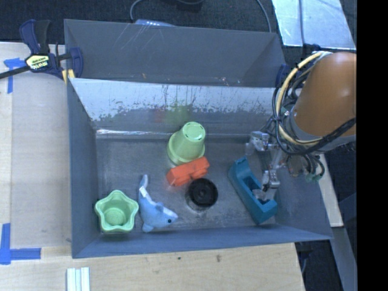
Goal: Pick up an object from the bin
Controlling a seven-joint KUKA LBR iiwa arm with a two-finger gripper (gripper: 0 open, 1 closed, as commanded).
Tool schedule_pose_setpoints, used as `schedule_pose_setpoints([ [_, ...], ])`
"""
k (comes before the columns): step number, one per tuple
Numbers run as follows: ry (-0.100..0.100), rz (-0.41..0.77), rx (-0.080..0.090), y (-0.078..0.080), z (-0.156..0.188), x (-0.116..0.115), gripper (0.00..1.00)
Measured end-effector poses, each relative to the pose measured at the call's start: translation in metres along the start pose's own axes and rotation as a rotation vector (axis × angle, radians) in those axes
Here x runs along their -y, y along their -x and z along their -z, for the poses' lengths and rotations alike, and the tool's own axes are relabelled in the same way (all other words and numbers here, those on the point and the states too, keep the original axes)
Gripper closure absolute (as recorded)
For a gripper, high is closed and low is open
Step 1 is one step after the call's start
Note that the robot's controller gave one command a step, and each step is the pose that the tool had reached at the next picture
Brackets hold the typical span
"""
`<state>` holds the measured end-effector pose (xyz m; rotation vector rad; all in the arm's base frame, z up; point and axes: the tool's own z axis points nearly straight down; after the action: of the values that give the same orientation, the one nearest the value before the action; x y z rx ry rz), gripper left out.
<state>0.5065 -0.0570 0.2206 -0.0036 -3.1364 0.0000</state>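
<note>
Robot gripper (267,190) above a blue angular block (245,180) lying just right of a black disc (202,193).
Claw spread cannot be told; best to straddle the block's narrow width and lower straight, away from the disc.

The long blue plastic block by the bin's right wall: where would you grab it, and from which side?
Probably across its narrow width, near the middle, coming straight down from above. The long blue plastic block lies slantwise on the floor of the grey metal bin, so both long sides look free, while its front end sits close to the wall. The gripper hangs over that end.
</note>
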Motion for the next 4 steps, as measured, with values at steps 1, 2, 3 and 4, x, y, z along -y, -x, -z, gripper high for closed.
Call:
schedule_pose_setpoints([
  [1,-0.001,0.001,0.009,0.002,0.004,0.0,0.0],
  [2,-0.002,-0.054,0.012,0.016,-0.011,-0.009,0.0],
  [3,0.0,-0.068,0.014,0.066,-0.052,-0.015,0.0],
  [4,-0.005,0.102,0.017,0.079,-0.081,-0.036,0.0],
])
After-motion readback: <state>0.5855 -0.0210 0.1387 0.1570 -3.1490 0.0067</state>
